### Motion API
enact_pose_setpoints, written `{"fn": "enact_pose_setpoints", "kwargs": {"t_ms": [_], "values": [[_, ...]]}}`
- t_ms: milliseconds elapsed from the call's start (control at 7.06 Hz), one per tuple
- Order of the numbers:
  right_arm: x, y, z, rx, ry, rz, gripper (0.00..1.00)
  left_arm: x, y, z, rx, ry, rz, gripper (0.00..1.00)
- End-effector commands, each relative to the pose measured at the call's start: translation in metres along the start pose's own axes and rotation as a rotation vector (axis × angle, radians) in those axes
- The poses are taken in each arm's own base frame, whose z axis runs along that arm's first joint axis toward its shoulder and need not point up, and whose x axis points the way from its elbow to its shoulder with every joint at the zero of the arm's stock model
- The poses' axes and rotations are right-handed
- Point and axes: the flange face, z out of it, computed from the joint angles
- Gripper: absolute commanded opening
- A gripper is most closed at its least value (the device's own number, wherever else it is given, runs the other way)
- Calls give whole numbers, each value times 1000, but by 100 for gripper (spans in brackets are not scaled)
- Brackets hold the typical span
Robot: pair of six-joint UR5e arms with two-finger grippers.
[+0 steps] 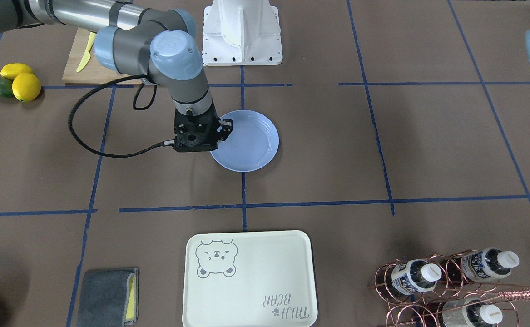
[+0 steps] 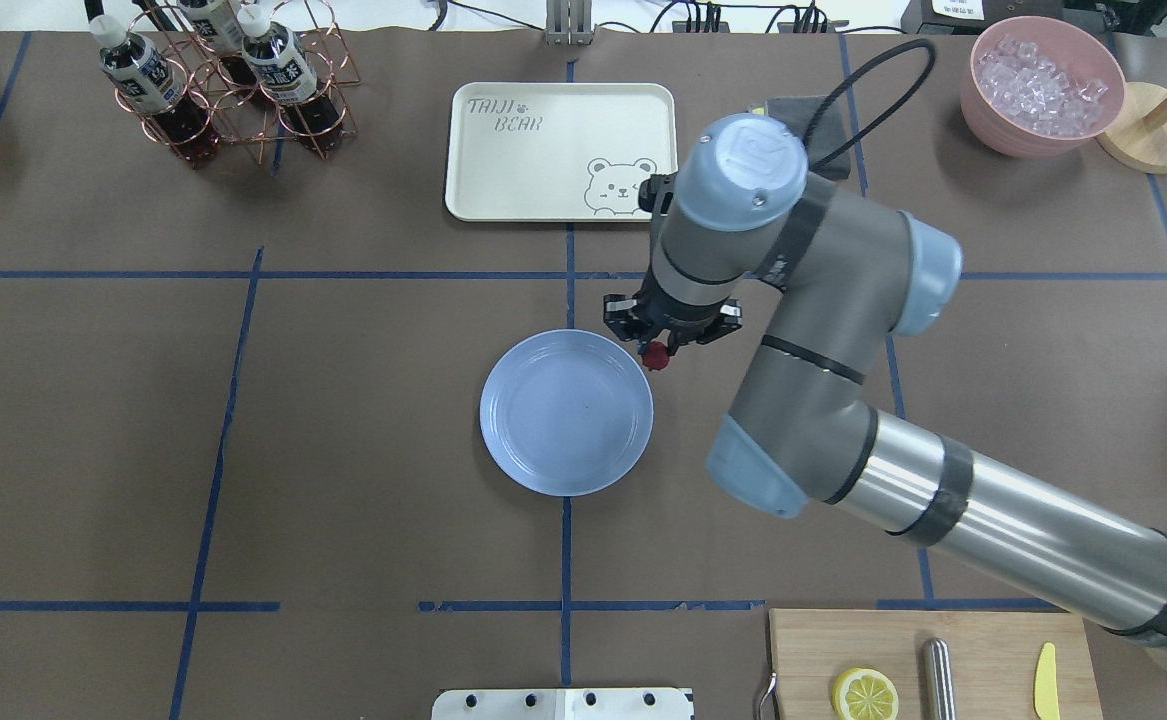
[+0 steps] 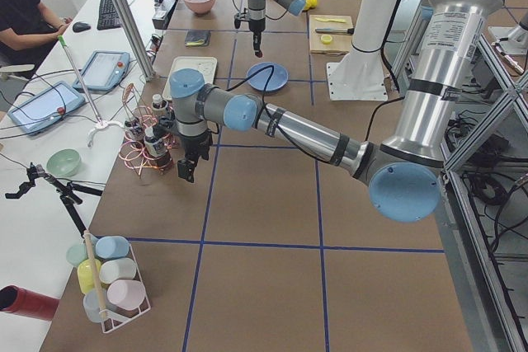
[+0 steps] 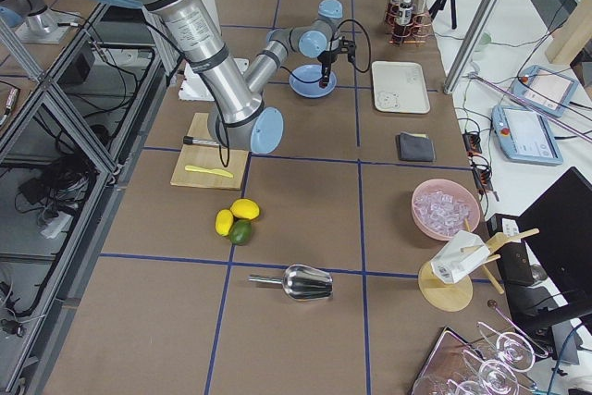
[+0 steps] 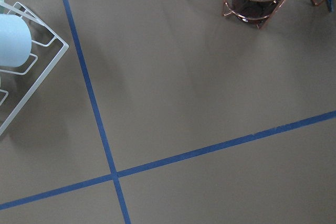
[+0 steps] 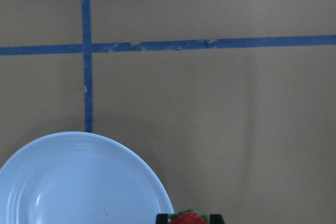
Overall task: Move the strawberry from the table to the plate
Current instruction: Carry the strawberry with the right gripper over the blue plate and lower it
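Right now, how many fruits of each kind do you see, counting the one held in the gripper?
whole lemons: 2
half lemon: 1
avocado: 1
strawberry: 1
Total: 5

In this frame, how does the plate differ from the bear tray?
The plate is round and plain light blue; the tray is rectangular and cream, printed with a bear and lettering. The tray is the larger of the two. The plate lies mid-table, with the right gripper holding the strawberry near its rim; the tray lies farther from the robot, with no gripper over it. Both lie flat on the table and are empty.
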Motion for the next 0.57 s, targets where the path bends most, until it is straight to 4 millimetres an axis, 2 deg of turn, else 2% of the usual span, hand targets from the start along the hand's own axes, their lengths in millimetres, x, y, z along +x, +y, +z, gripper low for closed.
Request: {"fn": "enact_pose_setpoints", "kwargs": {"t_ms": [0, 283, 425], "values": [[-40, 15, 20, -9, 19, -20, 0, -7, 6, 5, -11, 5, -7, 100], [-71, 23, 45, -23, 58, -33, 0, -7, 7, 5, -10, 5, -8, 100], [-73, 25, 45, -24, 56, -36, 0, -8, 7, 4, -10, 4, -9, 100]]}}
